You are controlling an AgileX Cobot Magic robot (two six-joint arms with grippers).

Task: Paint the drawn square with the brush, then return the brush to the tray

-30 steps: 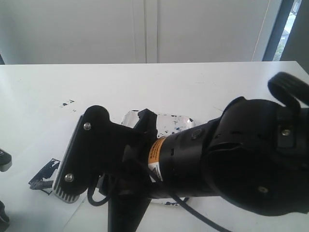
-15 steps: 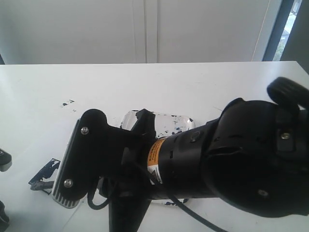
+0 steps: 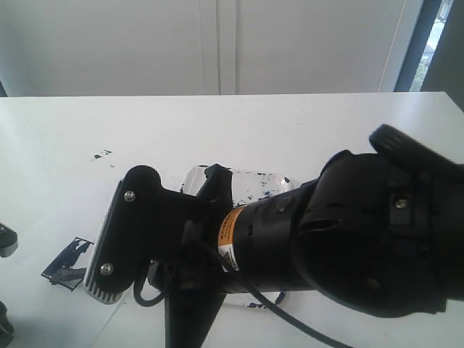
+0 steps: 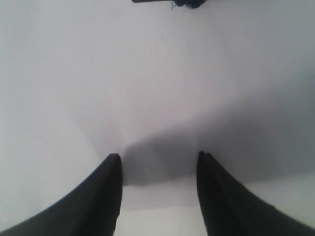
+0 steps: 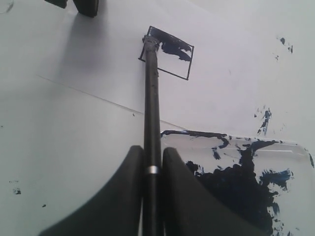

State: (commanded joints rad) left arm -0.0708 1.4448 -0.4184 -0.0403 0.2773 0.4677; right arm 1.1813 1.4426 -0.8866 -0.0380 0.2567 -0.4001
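We've got a white counter (image 3: 239, 123) against a plain white panelled wall (image 3: 109, 43). Dark-framed window (image 3: 437, 32) at far right, bright daylight behind it. Lighting soft, even.

Soft daylight, mild blur, perhaps overexposed

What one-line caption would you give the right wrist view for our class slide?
Right arm's jaws shut on the brush, tip at a corner of the partly painted drawn square, paint-blotted tray nearby.

R arm (image 3: 348, 246) hangs over tray (image 3: 261, 181), blocking mid table (image 3: 217, 123); back & far-left stretch free.
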